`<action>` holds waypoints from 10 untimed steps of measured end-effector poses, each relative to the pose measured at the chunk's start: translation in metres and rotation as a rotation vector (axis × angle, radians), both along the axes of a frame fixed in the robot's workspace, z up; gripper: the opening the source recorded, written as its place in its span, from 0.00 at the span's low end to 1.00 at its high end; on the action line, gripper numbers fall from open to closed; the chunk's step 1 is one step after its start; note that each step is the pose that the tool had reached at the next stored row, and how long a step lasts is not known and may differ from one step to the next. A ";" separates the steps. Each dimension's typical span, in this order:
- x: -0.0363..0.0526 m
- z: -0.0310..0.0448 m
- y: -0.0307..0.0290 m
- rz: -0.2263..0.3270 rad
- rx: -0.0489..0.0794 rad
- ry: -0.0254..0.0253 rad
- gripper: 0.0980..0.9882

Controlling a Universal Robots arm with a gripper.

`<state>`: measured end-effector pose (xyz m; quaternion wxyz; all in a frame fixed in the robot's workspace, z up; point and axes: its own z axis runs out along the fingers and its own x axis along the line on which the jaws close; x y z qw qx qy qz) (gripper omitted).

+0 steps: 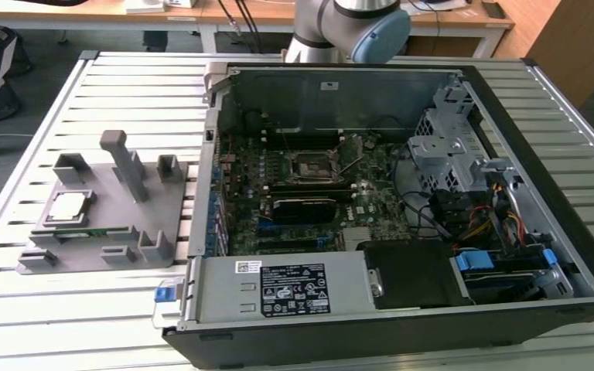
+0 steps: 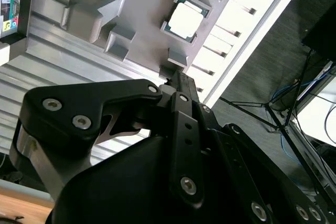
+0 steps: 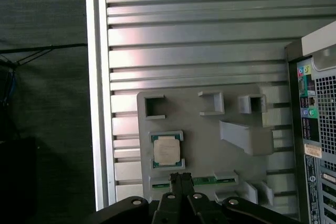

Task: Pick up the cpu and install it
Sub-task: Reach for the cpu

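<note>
**Operator:** Which labels are present?

**Technician:** The power supply (image 1: 225,290) inside the open computer case (image 1: 586,297) carries a black label (image 1: 295,292) with white print and a small white sticker (image 1: 247,267). In the first wrist view, a pale sticker (image 3: 313,150) sits on the rear of the case. The print is not transcribed here.

**Operator:** Where is the cpu?

**Technician:** The cpu (image 1: 70,207) lies flat, silvery top up, in a square recess of the grey fixture (image 1: 121,239). The fixture rests on the slatted table (image 1: 29,309), to the exterior view's left of the case. The cpu is well apart from the dark socket (image 1: 311,164). A green circuit strip (image 1: 80,234) lies in the fixture just beside it.

**Operator:** What is the condition of the jaws?

**Technician:** In both wrist views the tips are drawn together, with nothing gripped.

**Operator:** How does the cpu lie relative to the jaws?

**Technician:** In the first wrist view the cpu (image 3: 167,150) lies just beyond the tips, but well below them. The tips overlie the green circuit strip. They are well above the fixture.
</note>
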<state>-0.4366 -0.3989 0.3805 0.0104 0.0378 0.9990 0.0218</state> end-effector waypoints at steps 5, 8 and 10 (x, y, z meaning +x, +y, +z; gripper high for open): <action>-0.0049 -0.0007 0.0000 0.000 0.000 0.0006 0.01; -0.0078 -0.0013 0.0000 0.000 0.000 0.0006 0.01; -0.0101 -0.0017 0.0000 0.000 0.000 0.0007 0.01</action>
